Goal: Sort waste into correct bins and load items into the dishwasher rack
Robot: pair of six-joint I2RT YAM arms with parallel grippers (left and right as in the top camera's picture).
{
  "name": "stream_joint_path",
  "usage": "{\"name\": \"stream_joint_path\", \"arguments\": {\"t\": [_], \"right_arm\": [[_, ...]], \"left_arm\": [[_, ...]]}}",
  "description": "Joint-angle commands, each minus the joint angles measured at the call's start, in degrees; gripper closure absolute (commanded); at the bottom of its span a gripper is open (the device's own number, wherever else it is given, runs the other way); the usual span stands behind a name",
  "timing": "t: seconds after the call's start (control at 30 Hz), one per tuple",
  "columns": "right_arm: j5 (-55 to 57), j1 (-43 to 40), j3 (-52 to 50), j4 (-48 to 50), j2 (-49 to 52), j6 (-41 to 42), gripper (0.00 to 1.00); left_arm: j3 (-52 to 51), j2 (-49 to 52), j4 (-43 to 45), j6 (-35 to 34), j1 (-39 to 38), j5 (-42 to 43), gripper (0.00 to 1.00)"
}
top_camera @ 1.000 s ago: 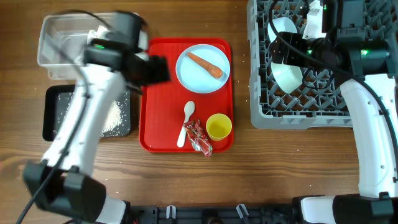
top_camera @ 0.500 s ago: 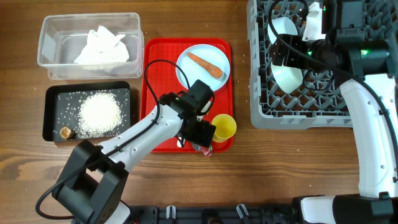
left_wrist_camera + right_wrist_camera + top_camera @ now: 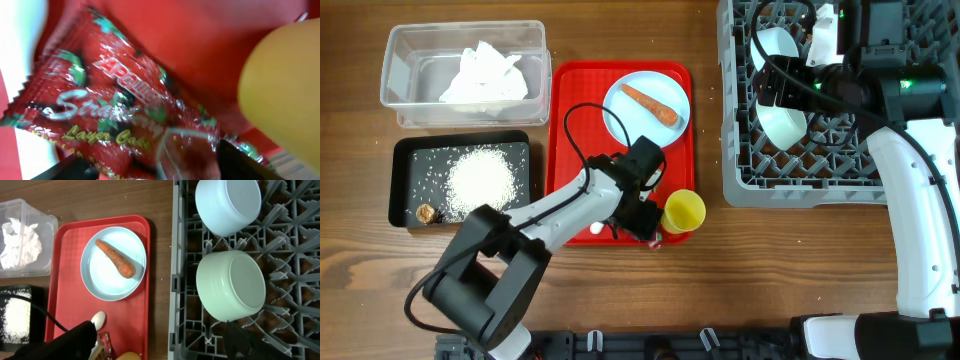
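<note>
My left gripper (image 3: 642, 220) is down on the red-and-white wrapper (image 3: 125, 115) at the front of the red tray. Its jaws are open, one finger on each side of the wrapper. The yellow cup (image 3: 683, 212) lies right beside it on the tray's front right edge and fills the right of the left wrist view (image 3: 285, 85). The carrot (image 3: 650, 103) lies on the light-blue plate (image 3: 620, 120). My right gripper (image 3: 800, 80) hangs open and empty above the grey rack (image 3: 740, 185), over two bowls (image 3: 227, 202) (image 3: 230, 285) that sit upside down.
The clear tub (image 3: 395, 95) holds the crumpled napkin (image 3: 485, 72). The black tray (image 3: 400, 195) holds the rice (image 3: 480, 180) and the brown scrap (image 3: 423, 213). The white spoon (image 3: 98, 320) lies on the red tray (image 3: 575, 100), mostly under my left arm.
My left arm has swung from the bins to the tray's front and lowered onto the wrapper. The yellow cup has shifted right to the tray edge. The right arm has not moved.
</note>
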Motion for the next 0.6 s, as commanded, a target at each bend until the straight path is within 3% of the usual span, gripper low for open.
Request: {"name": "stream_joint_path", "arguments": {"t": [0.0, 0.07, 0.17, 0.23, 0.37, 0.4, 0.5, 0.57], "right_arm": [[0.76, -0.17, -0.20, -0.02, 0.61, -0.70, 0.16], [0.76, -0.13, -0.20, -0.04, 0.61, -0.72, 0.16], [0.76, -0.13, -0.20, -0.02, 0.61, -0.70, 0.16], [0.76, -0.13, -0.20, -0.04, 0.61, -0.72, 0.16], [0.76, -0.13, -0.20, -0.04, 0.61, -0.72, 0.16], [0.76, -0.13, -0.20, -0.04, 0.61, -0.72, 0.16], [0.79, -0.13, -0.20, 0.02, 0.61, -0.72, 0.16], [0.76, -0.13, -0.20, -0.04, 0.61, -0.72, 0.16]], "left_arm": [[-0.70, 1.03, -0.11, 0.42, -0.24, 0.22, 0.44], [-0.70, 1.03, -0.11, 0.39, -0.24, -0.04, 0.55], [-0.61, 1.03, -0.11, -1.81, 0.17, -4.20, 0.83], [-0.15, 1.03, -0.20, -2.45, 1.53, -4.92, 0.96], [1.86, 1.03, -0.11, -3.28, 5.16, -4.94, 0.96], [2.47, 1.03, -0.11, -3.89, 5.92, -4.90, 0.94], [6.23, 1.03, -0.15, -4.35, 6.84, -4.90, 0.48], [9.07, 1.03, -0.61, -4.33, 6.84, -4.87, 0.40]]}}
